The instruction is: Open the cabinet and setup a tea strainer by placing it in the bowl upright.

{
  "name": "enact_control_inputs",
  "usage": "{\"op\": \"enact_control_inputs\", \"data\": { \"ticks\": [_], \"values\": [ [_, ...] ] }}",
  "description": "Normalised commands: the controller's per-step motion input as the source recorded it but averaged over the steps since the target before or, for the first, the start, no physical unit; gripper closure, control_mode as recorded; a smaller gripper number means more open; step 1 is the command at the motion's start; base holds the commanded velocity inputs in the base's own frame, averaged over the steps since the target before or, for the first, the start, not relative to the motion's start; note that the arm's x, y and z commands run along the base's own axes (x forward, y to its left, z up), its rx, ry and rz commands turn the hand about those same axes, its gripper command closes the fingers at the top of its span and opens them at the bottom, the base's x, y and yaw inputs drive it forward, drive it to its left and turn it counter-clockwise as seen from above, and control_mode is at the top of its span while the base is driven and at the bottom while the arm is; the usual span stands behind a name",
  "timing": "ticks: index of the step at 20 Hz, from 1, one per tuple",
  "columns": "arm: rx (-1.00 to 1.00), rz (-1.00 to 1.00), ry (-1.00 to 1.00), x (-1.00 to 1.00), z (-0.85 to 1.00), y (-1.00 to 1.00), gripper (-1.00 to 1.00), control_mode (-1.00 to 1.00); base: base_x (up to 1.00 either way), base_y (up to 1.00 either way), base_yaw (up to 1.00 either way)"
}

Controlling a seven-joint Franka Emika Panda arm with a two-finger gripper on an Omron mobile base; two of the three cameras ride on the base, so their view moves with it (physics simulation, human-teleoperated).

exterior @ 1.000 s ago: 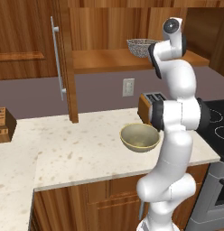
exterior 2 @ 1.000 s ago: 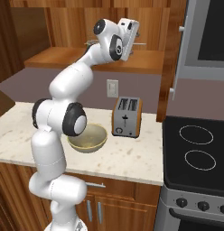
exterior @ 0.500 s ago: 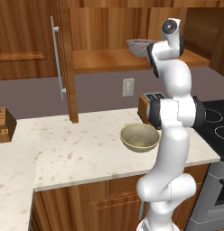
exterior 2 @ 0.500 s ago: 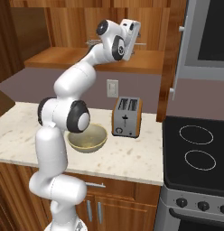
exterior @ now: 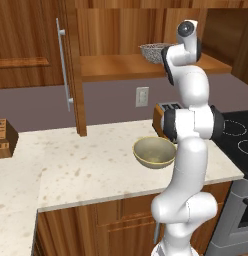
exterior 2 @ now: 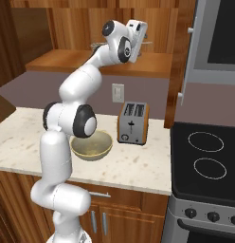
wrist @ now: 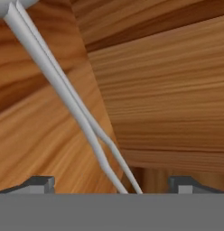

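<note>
The cabinet [exterior: 31, 45] stands with its door swung open, its silver bar handle [exterior: 64, 65] facing me. On its lower shelf [exterior: 116, 67] rests the grey mesh tea strainer [exterior: 154, 51], partly hidden behind my arm in the right base view [exterior 2: 97, 46]. My gripper [wrist: 113, 182] is up at shelf height beside it and open. The strainer's thin wire handle [wrist: 64, 85] runs down between the two fingertips [wrist: 39, 182], touching neither. The olive-tan bowl [exterior: 154, 152] [exterior 2: 92, 145] sits on the counter below, with nothing in it.
A toaster [exterior 2: 132, 123] stands right behind the bowl. The stove [exterior 2: 207, 161] lies to the right, with a tall dark unit [exterior 2: 219, 42] above it. A wooden box [exterior: 3, 137] sits at the counter's far left. The cream counter [exterior: 86, 165] stretches left of the bowl.
The hand has shifted only slightly at the shelf. The strainer and the bowl stay where they were.
</note>
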Motion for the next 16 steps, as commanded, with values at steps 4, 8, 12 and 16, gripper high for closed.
{"op": "enact_control_inputs", "data": {
  "ticks": [4,8,12,16],
  "values": [
    [0.0,0.02,0.0,0.0,0.0,0.0,1.0,-1.0,0.0,0.0,0.0],
    [0.0,0.02,0.0,0.0,0.0,0.0,1.0,-1.0,0.0,0.0,0.0],
    [0.0,0.03,0.0,0.0,0.0,0.0,1.0,-1.0,0.0,0.0,0.0],
    [0.0,0.02,0.0,0.0,0.0,0.0,1.0,-1.0,0.0,0.0,0.0]
  ]
}}
